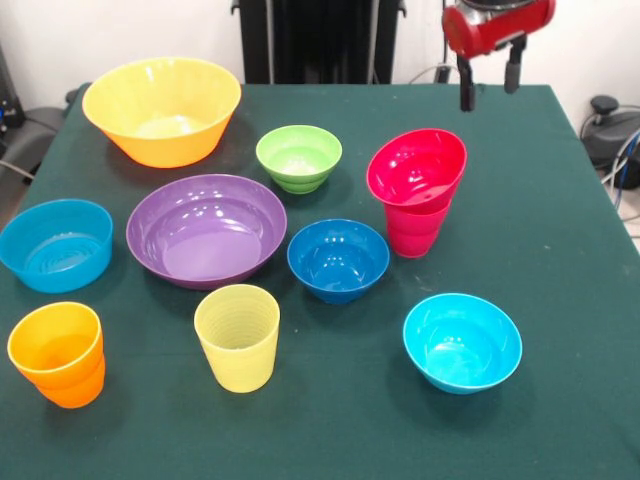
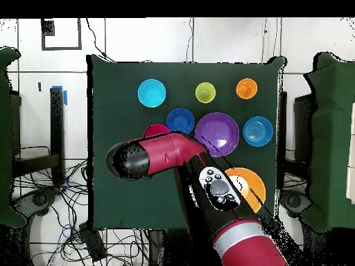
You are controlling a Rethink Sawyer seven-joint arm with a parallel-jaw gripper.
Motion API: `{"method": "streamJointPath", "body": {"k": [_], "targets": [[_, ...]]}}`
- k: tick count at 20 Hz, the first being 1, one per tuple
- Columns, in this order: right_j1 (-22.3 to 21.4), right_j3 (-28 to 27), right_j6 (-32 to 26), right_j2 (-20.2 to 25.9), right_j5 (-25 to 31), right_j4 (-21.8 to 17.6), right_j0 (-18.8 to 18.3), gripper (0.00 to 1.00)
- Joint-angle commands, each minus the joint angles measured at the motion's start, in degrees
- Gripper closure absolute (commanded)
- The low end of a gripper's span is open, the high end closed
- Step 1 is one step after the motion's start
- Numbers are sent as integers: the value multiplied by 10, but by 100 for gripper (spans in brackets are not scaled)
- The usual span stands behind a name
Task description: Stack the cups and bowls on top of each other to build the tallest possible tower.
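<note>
Hangs open and empty above the right part of the table (image 1: 560, 250): gripper (image 1: 490, 78), two dark fingers apart, nothing between them. Below and nearer the camera, slightly toward the table's middle, well apart from those fingers: the tower (image 1: 417, 195), a red bowl (image 1: 415, 165) perched on a red cup (image 1: 418, 230). Sits visibly tilted, that bowl, rim dipping toward the camera and not squarely seated, so looks the weakest point of the build. Likely trouble from here: knocking the bowl off with a careless descent or a sideways brush on the way to another piece; sliding it further askew by setting anything on its slanted rim; tipping the whole pair, given the narrow cup underneath. In the overhead view, only a sliver of red bowl beside the arm (image 2: 166, 156), with the gripper itself hidden beneath. Crowded neighbours too: dark blue bowl (image 1: 338, 258) just beside the red cup, lime green bowl (image 1: 298, 155) near on the other side, so little room for a wide approach there. Farther off and safer to reach: cyan bowl (image 1: 462, 340), yellow cup (image 1: 237, 335), orange cup (image 1: 57, 352), purple bowl (image 1: 205, 228), light blue bowl (image 1: 55, 243), large yellow-orange bowl (image 1: 160, 110). Probably wiser to straighten the red bowl first, or to rebuild on a broader base.
</note>
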Motion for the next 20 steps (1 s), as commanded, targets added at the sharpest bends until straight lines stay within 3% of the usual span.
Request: {"method": "streamJointPath", "body": {"k": [1, 12, 20], "targets": [[4, -36, -19, 12, 81, -7, -2, 0], [71, -118, -56, 9, 90, -42, -6, 0], [96, -142, -66, 8, 86, -50, -9, 0]]}}
